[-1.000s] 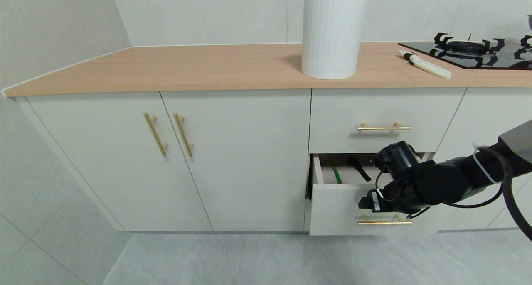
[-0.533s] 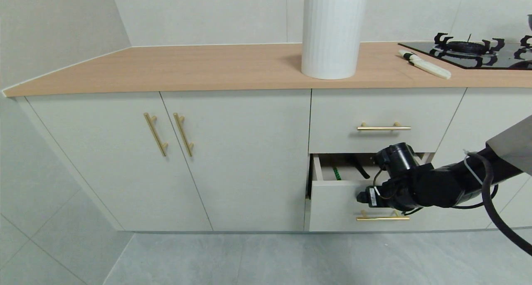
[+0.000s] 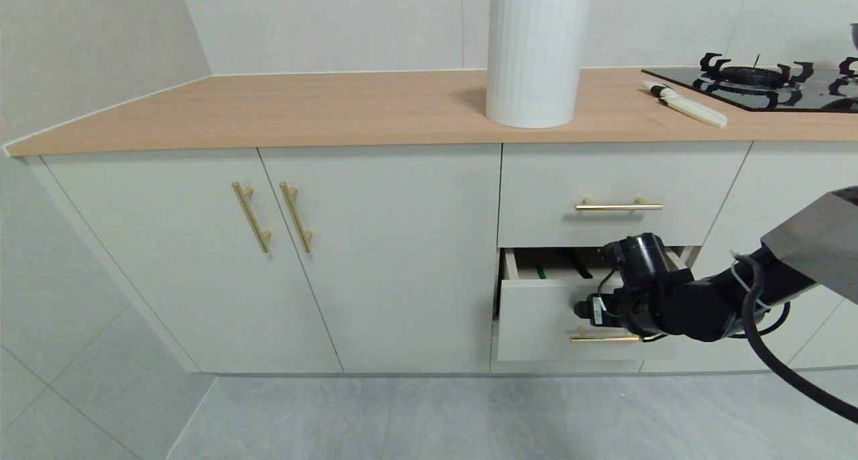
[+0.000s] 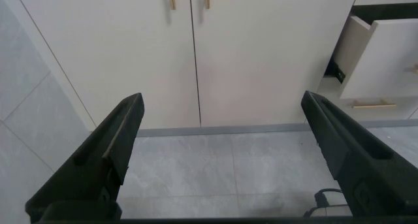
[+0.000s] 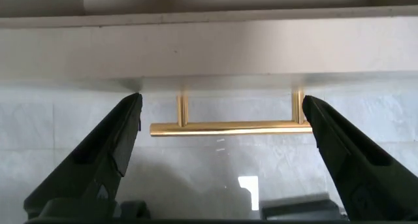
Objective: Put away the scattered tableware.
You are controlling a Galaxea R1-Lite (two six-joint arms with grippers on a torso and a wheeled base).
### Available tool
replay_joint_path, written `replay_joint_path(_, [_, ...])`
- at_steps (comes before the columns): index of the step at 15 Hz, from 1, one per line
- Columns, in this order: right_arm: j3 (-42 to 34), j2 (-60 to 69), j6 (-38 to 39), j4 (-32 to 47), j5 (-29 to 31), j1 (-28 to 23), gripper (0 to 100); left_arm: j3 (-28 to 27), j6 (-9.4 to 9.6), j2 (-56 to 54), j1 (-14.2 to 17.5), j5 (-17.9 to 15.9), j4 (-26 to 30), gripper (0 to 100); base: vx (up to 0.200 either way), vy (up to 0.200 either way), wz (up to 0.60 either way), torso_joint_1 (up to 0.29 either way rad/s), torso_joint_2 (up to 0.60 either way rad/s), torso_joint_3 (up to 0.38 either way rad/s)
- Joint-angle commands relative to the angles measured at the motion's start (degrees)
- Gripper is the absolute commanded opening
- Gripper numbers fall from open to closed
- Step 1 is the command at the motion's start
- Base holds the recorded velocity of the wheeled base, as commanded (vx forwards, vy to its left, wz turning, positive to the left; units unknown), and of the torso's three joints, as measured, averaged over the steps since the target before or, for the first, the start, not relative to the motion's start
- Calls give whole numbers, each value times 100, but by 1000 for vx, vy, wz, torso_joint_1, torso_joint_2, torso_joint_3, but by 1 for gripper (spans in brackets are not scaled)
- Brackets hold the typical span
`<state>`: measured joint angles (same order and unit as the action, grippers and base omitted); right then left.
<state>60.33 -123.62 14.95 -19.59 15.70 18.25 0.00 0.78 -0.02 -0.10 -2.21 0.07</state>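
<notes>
The lower drawer stands slightly open, with a green-marked utensil and a black utensil lying inside. My right gripper is against the drawer's white front just above its gold handle. In the right wrist view the right gripper is open, and the gold handle lies across the gap between its fingers, untouched. A white knife lies on the wooden counter beside the stove. My left gripper hangs open and empty low over the floor, facing the cabinet doors, with the drawer off to one side.
A tall white ribbed cylinder stands on the counter above the drawers. A black gas hob sits at the far right. The upper drawer and the double doors are closed. Grey floor tiles lie below.
The lower drawer has slid inward, so less of its inside shows. My right gripper has moved toward the cabinet with the drawer front.
</notes>
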Motion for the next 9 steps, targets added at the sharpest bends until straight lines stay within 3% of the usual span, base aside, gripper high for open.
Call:
replay_joint_path(1, [14,-144,8,-142,38,-6,100,0,1,2,1,1,1,100,0,0,0,0,0,0])
replay_joint_path(9, [40,-680,0,-1715,161,-76,100,0,1,2,1,1,1,100,0,0,0,0,0,0])
